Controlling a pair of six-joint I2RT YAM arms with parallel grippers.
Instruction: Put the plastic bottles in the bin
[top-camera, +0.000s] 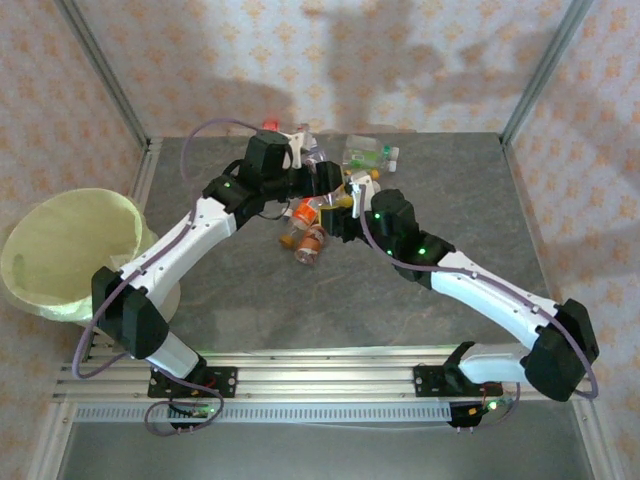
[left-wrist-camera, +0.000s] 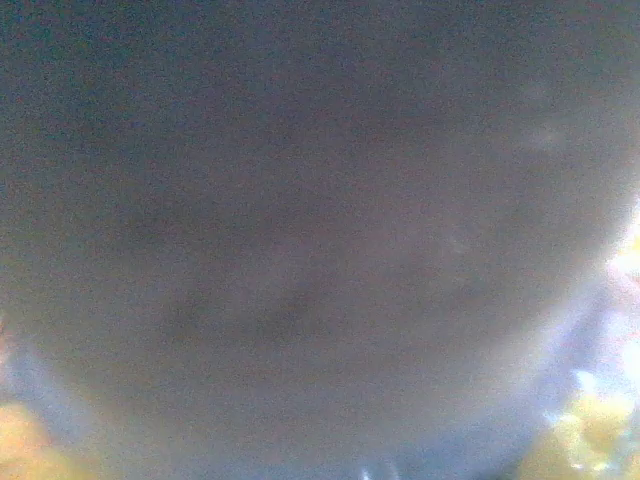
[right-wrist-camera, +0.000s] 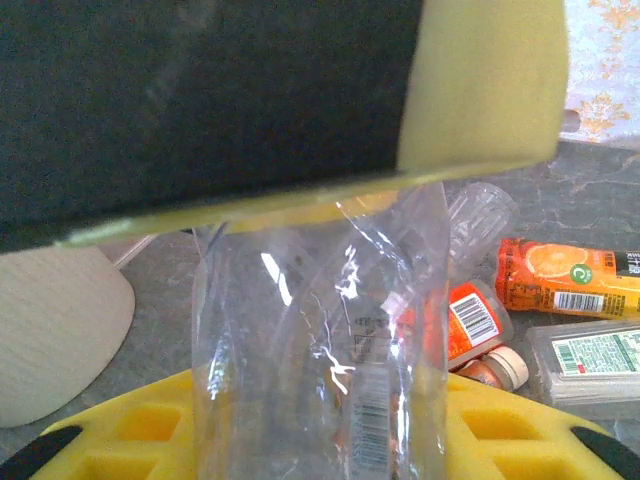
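Clear bottle (right-wrist-camera: 320, 350) pinched, orange-labelled bottle (right-wrist-camera: 565, 275) flat

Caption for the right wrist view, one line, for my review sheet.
Right gripper clamped on a crumpled clear bottle, with orange-labelled bottles lying on the grey table behind.

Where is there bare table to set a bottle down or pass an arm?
Free: the wide grey table stretch between left arm, right arm and near rail; also the far right corner. Crowded: the far middle, where the plastic bottles cluster.
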